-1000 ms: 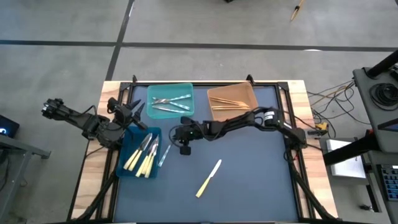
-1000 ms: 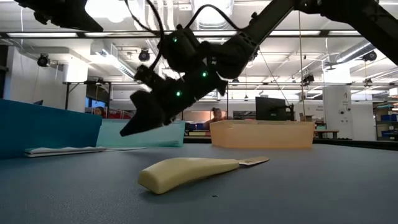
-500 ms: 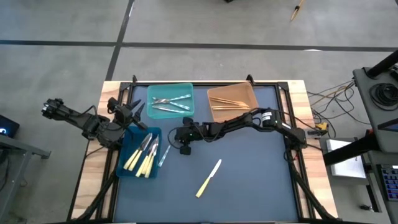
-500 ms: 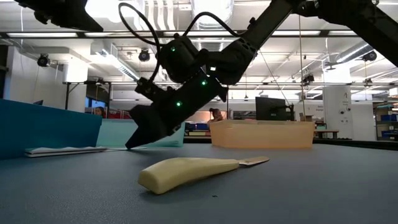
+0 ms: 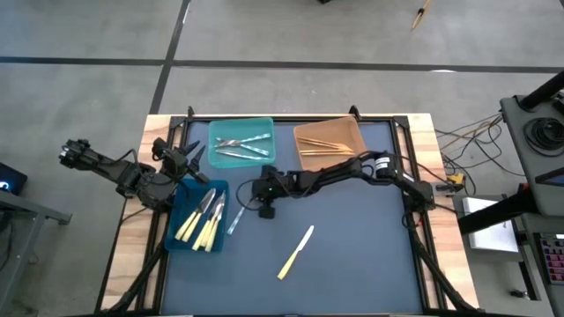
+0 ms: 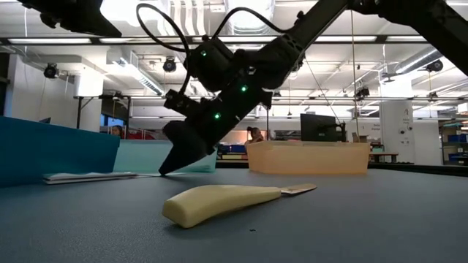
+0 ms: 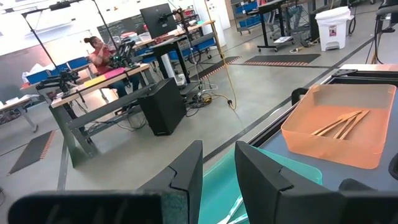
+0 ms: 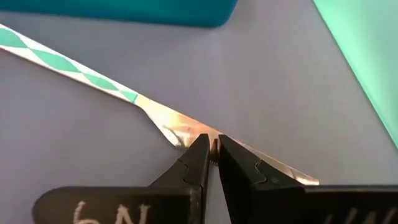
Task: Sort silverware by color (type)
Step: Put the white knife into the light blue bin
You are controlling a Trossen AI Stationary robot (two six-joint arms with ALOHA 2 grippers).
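Observation:
A silvery knife [image 5: 234, 218] with a green-and-white chequered handle [image 8: 68, 62] lies flat on the dark mat just right of the blue bin [image 5: 180, 231]. My right gripper [image 8: 213, 144] is shut, slanting down, with its tips on that knife's blade; it also shows in the low view [image 6: 162, 172]. A pale yellow knife [image 5: 296, 252] lies loose on the mat nearer the front edge. My left gripper [image 7: 217, 180] waits open and level above the table's left side [image 5: 192, 157], holding nothing. My right gripper presses its shut fingertips [image 8: 202, 149] down on the flat of the knife's blade [image 8: 180, 130], about midway along it. The fingers slant down from the table's right side. The knife lies flat on the mat.
The blue bin holds several pale yellow pieces [image 5: 204, 224]. The teal bin [image 5: 217, 132] at the back holds silvery pieces, and the orange bin [image 5: 355, 130] beside it holds orange-tan ones. Cables and stands sit at the table's right edge.
My right gripper has tipped down and sunk until its shut tips met the knife's blade on the mat. It then shifted a little toward the table's right, and the knife slid slightly with it. My left gripper has kept still.

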